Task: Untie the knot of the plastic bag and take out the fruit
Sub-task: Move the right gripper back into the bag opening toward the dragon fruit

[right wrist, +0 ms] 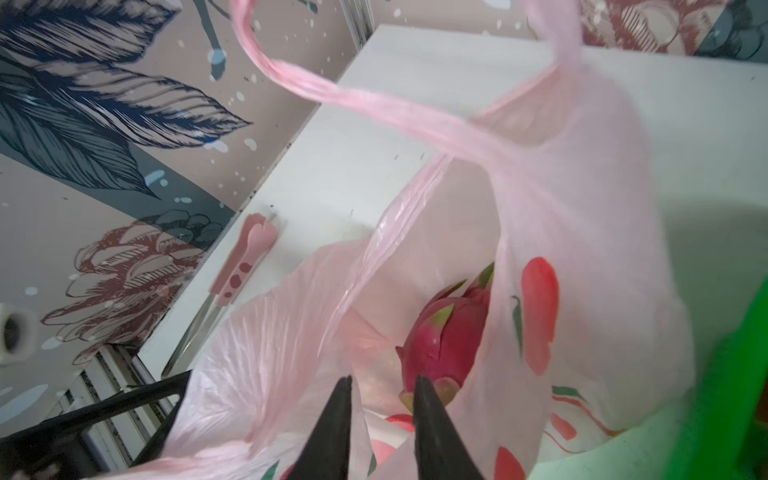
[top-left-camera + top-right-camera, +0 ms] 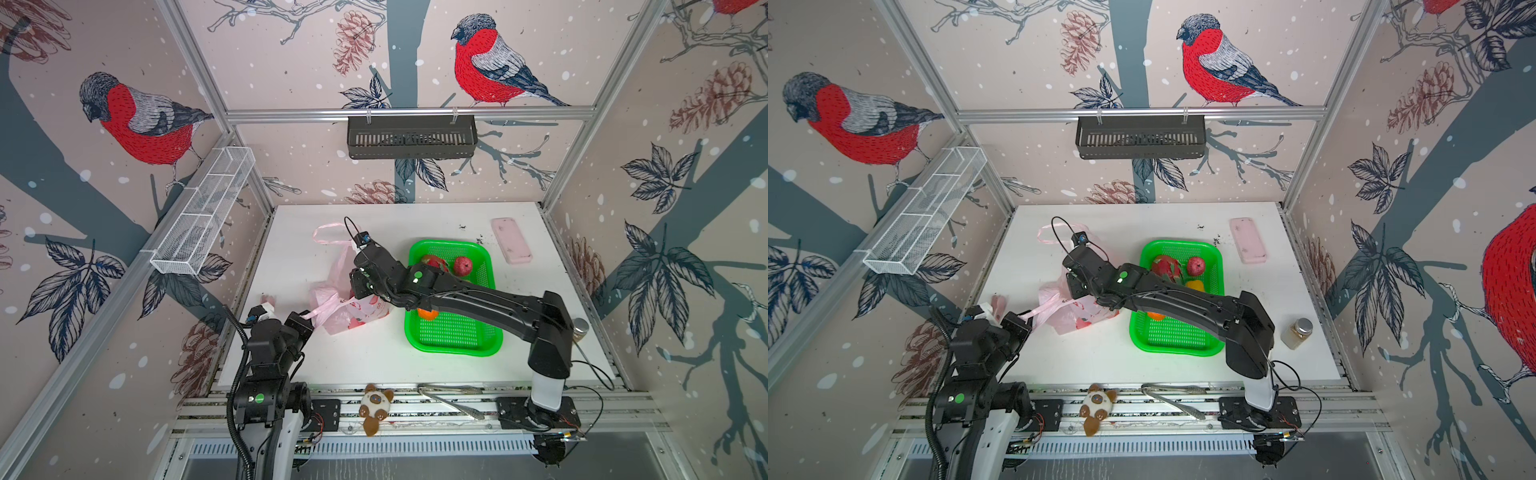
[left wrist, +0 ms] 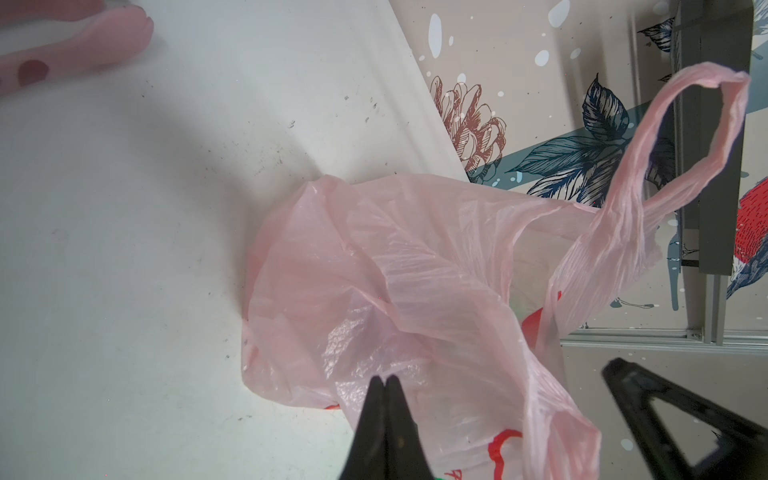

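Jaws clamped, left gripper (image 3: 385, 380) (holding bag (image 3: 374, 270))

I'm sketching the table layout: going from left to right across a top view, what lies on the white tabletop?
In order: pink-handled utensil → plastic bag → green basket → pink slab → jar.

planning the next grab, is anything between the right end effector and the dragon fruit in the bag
Nothing visible does. The plastic bag has its mouth open, and the dragon fruit lies uncovered just past the parted tips of the right end effector; bag film only flanks it.
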